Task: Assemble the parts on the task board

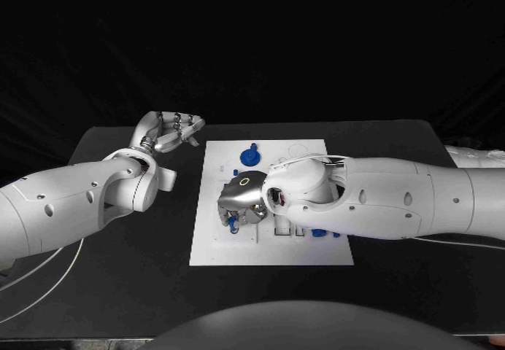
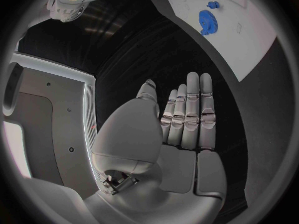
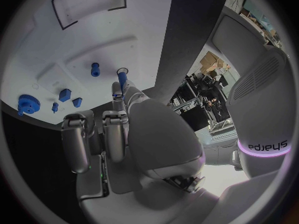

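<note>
- The left arm came in from the left edge of the head view and bent up toward the upper left of the frame, where the left hand [image 1: 168, 131] hovered over the black table [image 1: 105, 149] just beside the top left corner of the task board [image 1: 226, 248].
- In the left wrist view that left hand [image 2: 184, 119] lay flat, its fingers [image 2: 193, 99] stretched straight and pressed side by side, holding nothing; a blue gear [image 2: 207, 21] sat on the white board near the upper right of that picture.
- The task board lay in the middle of the head view, with the blue gear [image 1: 249, 155] near its top edge.
- The right arm swept in from the right edge and crossed the board; the right hand [image 1: 240, 197] hung low over the board's centre, palm down.
- In the right wrist view the right hand [image 3: 118, 129] pinched a blue peg [image 3: 122, 77] at its fingertips, while two other fingers [image 3: 77, 134] curled downward.
- Small blue parts [image 3: 65, 95] stood on the board at the left of that picture, beside the gear [image 3: 27, 103]; another blue part [image 3: 95, 69] stood further up.
</note>
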